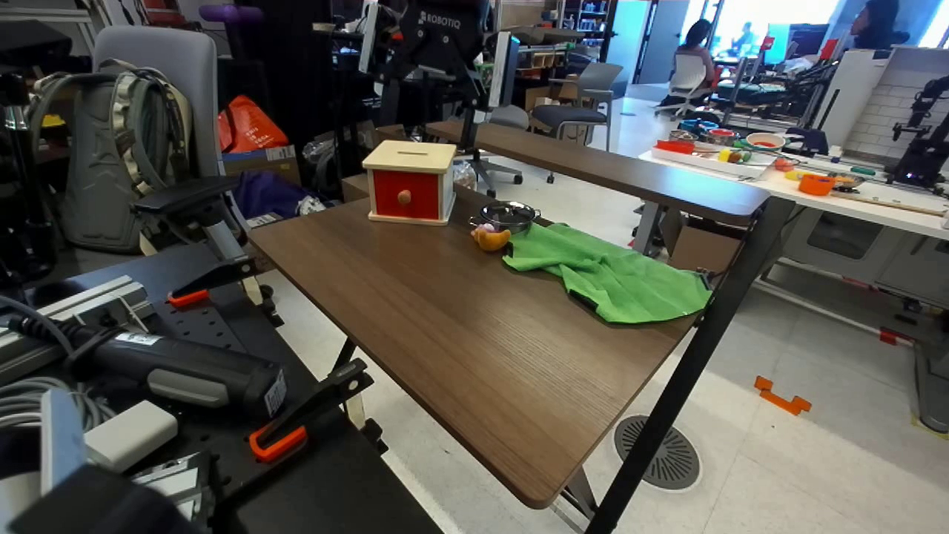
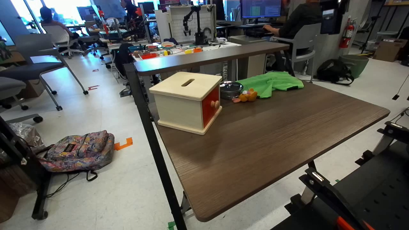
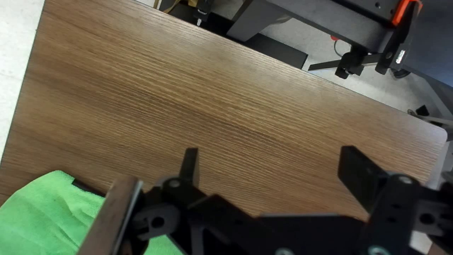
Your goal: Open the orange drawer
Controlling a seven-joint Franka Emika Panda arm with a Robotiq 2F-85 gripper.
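Here the gripper gapes, with pot, toy and green cloth near the orange drawer.

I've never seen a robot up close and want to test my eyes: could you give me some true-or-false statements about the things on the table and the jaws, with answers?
The orange drawer is pulled wide open. False: it is shut.
The box has a slot in its top. True.
The green cloth lies on the box. False: it lies crumpled on the table.
The jaws stand apart. True.
The jaws are clamped on the drawer. False: they hold nothing.
A small orange toy lies beside a metal pot. True.
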